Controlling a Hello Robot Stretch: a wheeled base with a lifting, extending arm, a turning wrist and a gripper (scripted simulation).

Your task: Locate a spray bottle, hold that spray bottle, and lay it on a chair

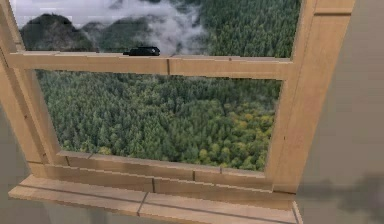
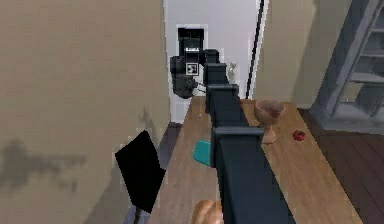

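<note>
Arm side view: our claw (image 2: 186,78) is out past the bench's (image 2: 312,178) far end. We cannot tell if it holds anything, or where the spray bottle is. The black chair (image 2: 140,172) stands beside the bench, lower-left of the claw.

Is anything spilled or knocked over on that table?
No, nothing looks spilled or tipped. A teal thing, a brownish bowl and a small red thing sit on the wooden table.

Window frame (image 1: 170,67) blocks ahead; chair (image 2: 140,170) stands beside table (image 2: 320,180), teal object (image 2: 203,152) and bowl (image 2: 268,118) flanking the arm (image 2: 240,170).
</note>
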